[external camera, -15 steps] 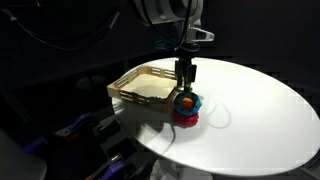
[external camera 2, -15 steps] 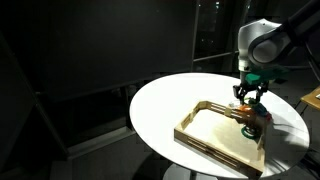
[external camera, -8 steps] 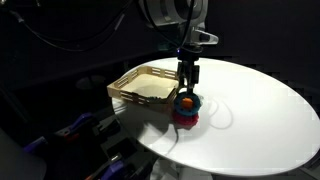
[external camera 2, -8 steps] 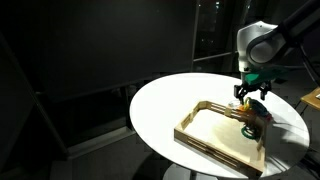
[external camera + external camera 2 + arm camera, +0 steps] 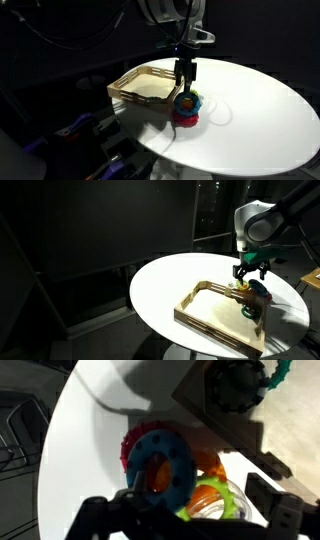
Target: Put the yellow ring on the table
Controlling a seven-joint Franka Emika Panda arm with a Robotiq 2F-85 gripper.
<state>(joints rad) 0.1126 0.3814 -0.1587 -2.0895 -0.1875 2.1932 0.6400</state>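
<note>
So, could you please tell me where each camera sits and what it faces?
Exterior view: above the table edge, ring stack nearer than wooden tray; gripper hangs from above.
Exterior view: tray nearer than stack; white arm shows.
Wrist view: looks down on blue ring; fingers at bottom.
Both exterior views share tray, stack, gripper.

Dim lab — black backdrop [image 5: 100, 230], robot arm [image 5: 255, 220], round table [image 5: 260, 110].

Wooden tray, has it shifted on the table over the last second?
No. The tray keeps the same spot near the table edge, its corner beside the ring stack, in both exterior views.
</note>
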